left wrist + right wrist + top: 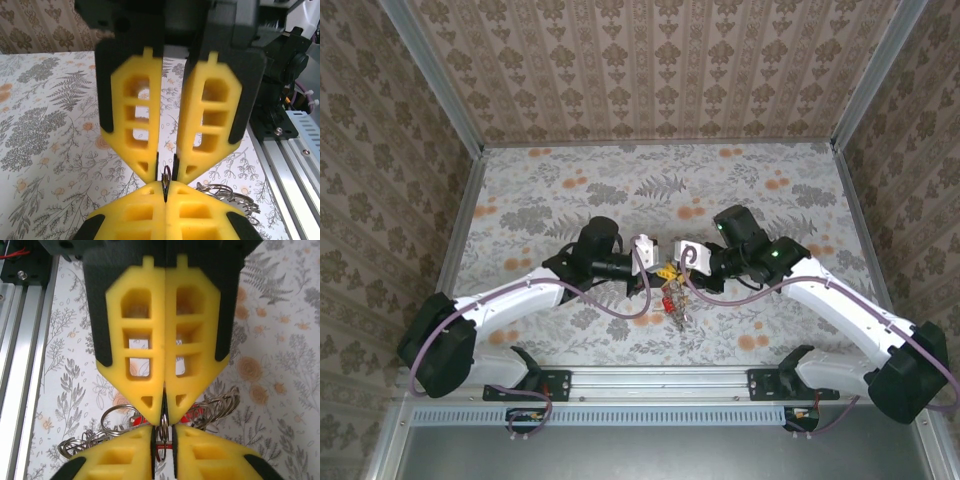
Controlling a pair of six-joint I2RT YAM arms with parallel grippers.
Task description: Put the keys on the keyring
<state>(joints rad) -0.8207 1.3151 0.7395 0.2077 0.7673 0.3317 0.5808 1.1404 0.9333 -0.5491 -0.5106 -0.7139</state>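
My two grippers meet tip to tip high over the middle of the table. The left gripper point(658, 266) point(165, 189) is shut on a thin grey metal ring seen edge-on, the keyring point(166, 175) point(162, 442). The right gripper point(673, 267) point(163, 437) has its yellow fingers slightly apart, and the keyring stands in the gap between them. Below the grippers hangs the bunch of keys point(673, 300) with red heads point(136, 419), along with loose metal loops point(114, 415) point(225, 192).
The floral tabletop point(550, 190) stretches wide behind and beside the arms. Patterned walls close in the back and both sides. An aluminium rail point(660, 385) runs along the near edge.
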